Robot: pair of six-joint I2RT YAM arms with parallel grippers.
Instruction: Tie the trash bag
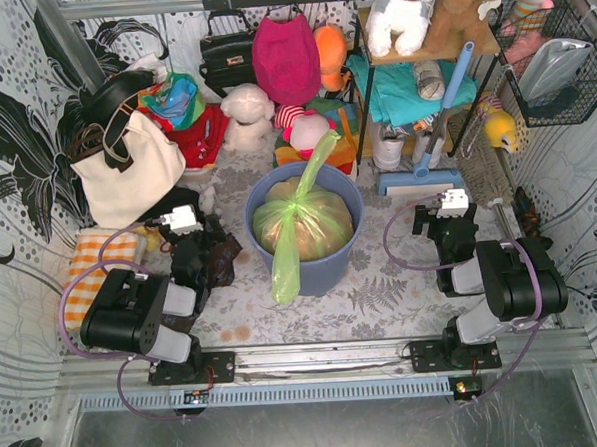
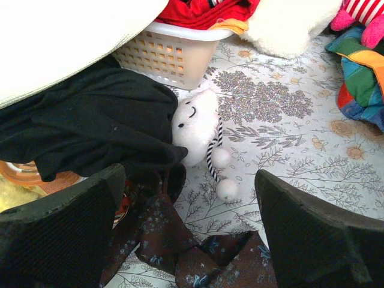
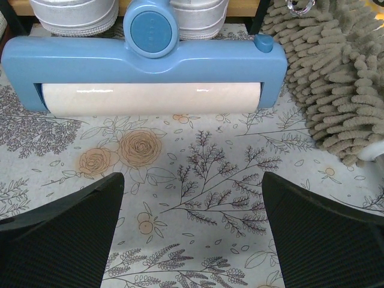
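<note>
The lime-green trash bag point(image 1: 303, 223) sits in a blue-grey round bin point(image 1: 329, 270) at the table's middle, orange-brown paper showing through. One green tail stands up behind it and one hangs over the bin's front rim. My left gripper point(image 1: 183, 222) is open and empty, left of the bin over dark cloth; in the left wrist view its fingers point(image 2: 66, 234) frame a brown floral cloth point(image 2: 180, 246). My right gripper point(image 1: 452, 203) is open and empty, right of the bin; its fingers point(image 3: 324, 234) hover over bare floral tablecloth. The bag is out of both wrist views.
A white tote bag point(image 1: 125, 167) and black cloth point(image 2: 90, 126) lie at the left, with a small white plush point(image 2: 198, 123) and a white basket point(image 2: 171, 54). A blue floor-sweeper head point(image 3: 144, 66) and a beige mop pad point(image 3: 336, 78) lie ahead of the right gripper. Toys fill the back.
</note>
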